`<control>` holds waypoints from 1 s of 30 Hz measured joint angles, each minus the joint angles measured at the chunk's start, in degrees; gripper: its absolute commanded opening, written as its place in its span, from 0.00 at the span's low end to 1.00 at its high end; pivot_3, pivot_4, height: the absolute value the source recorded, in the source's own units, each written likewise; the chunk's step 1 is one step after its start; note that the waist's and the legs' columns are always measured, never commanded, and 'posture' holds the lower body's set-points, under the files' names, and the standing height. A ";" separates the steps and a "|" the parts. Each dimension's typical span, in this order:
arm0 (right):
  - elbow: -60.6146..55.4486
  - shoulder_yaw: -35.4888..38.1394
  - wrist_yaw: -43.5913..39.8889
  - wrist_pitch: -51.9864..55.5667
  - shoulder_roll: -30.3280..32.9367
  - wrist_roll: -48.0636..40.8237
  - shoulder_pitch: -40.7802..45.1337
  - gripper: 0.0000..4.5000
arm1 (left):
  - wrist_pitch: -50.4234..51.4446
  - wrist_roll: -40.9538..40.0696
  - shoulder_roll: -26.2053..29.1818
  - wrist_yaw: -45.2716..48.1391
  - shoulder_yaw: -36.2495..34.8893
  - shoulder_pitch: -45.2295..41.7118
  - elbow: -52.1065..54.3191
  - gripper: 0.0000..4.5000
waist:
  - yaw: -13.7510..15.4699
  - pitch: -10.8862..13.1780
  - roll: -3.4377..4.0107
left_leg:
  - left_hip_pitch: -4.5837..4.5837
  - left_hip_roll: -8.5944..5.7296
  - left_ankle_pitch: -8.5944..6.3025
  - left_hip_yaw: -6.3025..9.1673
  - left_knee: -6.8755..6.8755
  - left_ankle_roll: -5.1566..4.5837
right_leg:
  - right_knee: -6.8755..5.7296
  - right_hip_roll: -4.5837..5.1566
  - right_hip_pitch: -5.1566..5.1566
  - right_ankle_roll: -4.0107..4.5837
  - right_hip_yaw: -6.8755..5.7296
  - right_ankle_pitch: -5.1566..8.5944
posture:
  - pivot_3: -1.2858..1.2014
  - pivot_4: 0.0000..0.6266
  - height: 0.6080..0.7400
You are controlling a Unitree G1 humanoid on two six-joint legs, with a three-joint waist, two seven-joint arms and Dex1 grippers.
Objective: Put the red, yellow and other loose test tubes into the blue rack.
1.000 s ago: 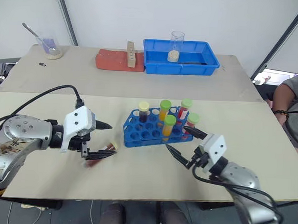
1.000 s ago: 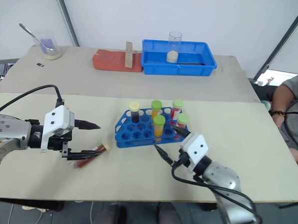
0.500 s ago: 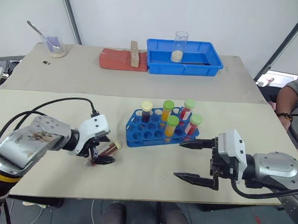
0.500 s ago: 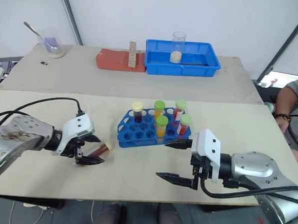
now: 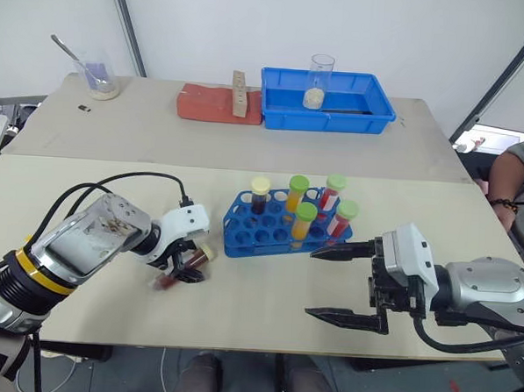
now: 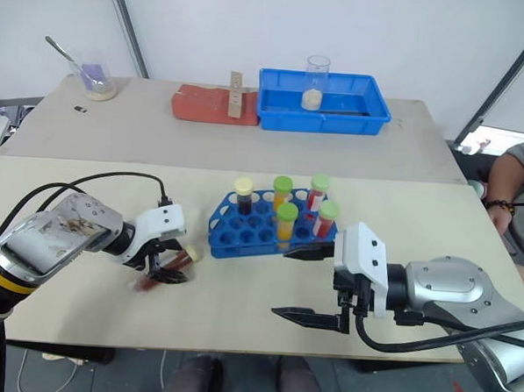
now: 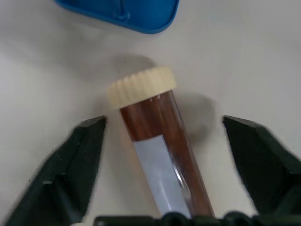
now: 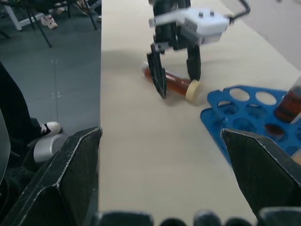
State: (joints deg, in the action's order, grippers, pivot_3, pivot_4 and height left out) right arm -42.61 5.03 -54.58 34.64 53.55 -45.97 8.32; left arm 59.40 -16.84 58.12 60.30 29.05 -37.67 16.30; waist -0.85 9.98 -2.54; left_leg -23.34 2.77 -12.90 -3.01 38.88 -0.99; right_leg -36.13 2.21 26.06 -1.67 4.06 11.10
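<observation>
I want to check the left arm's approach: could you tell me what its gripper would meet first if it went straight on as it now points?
Most likely the brown tube lying on the table: the left gripper points down at it, open fingers on either side, not yet touching.

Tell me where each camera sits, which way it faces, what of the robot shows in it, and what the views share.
Left and right eye views: on the head, looking forward and down over the table; both arms show, left gripper and right gripper.
Left wrist view: looks along its own two fingers straddling the lying cream-capped tube.
Right wrist view: looks across the table past its own wide-open fingers at the left gripper.
Shared: every view shows that tube and the blue rack.
</observation>
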 measured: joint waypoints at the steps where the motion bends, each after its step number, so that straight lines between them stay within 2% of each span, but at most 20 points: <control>1: -0.30 0.00 0.24 0.35 0.00 -0.36 0.04 1.00 | -0.53 0.68 0.01 0.14 0.15 0.00 -0.39 0.48 | 0.02 0.00 0.00 | 0.01 0.00 0.00 0.00 0.00 0.00 | 0.00 0.00 0.00 0.00 0.00 0.00 | 0.52 0.24 1.00; 3: -0.75 0.00 1.10 0.84 -0.06 -0.95 0.37 1.00 | -1.56 1.64 0.11 0.56 0.26 0.04 -1.02 0.26 | 0.03 0.00 0.00 | 0.02 0.00 0.00 0.00 0.01 0.00 | -0.02 0.00 -0.01 0.00 0.00 0.00 | 0.52 0.24 1.00; 4: -0.84 0.01 1.61 1.05 -0.09 -1.62 0.62 1.00 | -1.90 2.02 0.10 0.78 0.26 0.07 -1.12 0.20 | 0.04 0.00 0.00 | 0.02 0.00 0.00 0.00 0.01 0.00 | -0.01 0.00 -0.02 -0.01 0.01 0.00 | 0.52 0.24 1.00; 14: -1.30 2.31 2.51 1.58 1.08 -2.19 -0.30 1.00 | -8.55 3.39 0.52 4.07 -2.11 0.51 -5.35 0.20 | 0.11 0.00 0.00 | 0.01 0.00 0.01 0.02 0.03 0.00 | -0.04 0.00 -0.02 -0.01 -0.01 -0.01 | 0.52 0.24 1.00; 17: -1.78 4.86 2.48 1.69 2.13 -2.22 -2.94 1.00 | -12.30 0.58 2.35 9.31 -7.03 -0.27 -7.17 0.20 | 0.13 0.01 -0.02 | -0.07 0.01 0.00 0.02 0.03 0.00 | 0.00 0.00 0.01 -0.01 -0.02 -0.01 | 0.52 0.24 1.00; 21: -2.01 8.03 2.81 1.78 2.16 -2.34 -6.07 1.00 | -15.62 -5.73 2.06 13.44 -18.49 -1.68 -8.90 0.20 | 0.14 0.01 -0.02 | -0.09 -0.01 0.00 0.01 0.05 -0.01 | 0.04 0.02 0.00 -0.07 0.00 -0.03 | 0.52 0.24 1.00; 23: -2.02 9.34 2.96 1.77 2.17 -1.97 -7.60 1.00 | -15.79 -8.87 -0.42 13.28 -23.12 -1.50 -8.37 0.20 | 0.17 0.01 -0.02 | -0.07 -0.01 0.00 0.01 0.09 0.00 | 0.02 0.03 -0.04 -0.15 0.00 -0.08 | 0.52 0.24 1.00; 25: -2.10 10.32 3.50 1.48 2.15 -0.59 -9.00 1.00 | -15.75 -12.31 -5.22 11.16 -27.05 0.95 -6.24 0.20 | 0.25 0.00 0.00 | -0.01 -0.02 0.00 0.01 0.11 0.00 | 0.03 0.05 -0.11 -0.33 0.01 -0.18 | 0.52 0.24 1.00; 30: -2.49 11.39 6.59 0.87 1.62 3.03 -10.49 1.00 | -15.72 -16.25 -18.90 1.46 -29.50 6.04 -2.56 0.20 | 0.18 -0.01 -0.04 | -0.05 -0.03 0.01 0.02 0.22 0.00 | 0.03 0.04 -0.13 -0.56 0.02 -0.34 | 0.52 0.24 1.00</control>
State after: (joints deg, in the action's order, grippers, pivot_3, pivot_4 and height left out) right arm -45.10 16.43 -47.99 35.51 55.16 -42.94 -2.17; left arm 43.68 -33.09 39.23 61.76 -0.45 -31.63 13.75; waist -0.67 9.97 -2.58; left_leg -23.39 2.74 -12.90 -2.99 39.10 -0.99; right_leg -36.09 2.25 25.94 -2.23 4.08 10.76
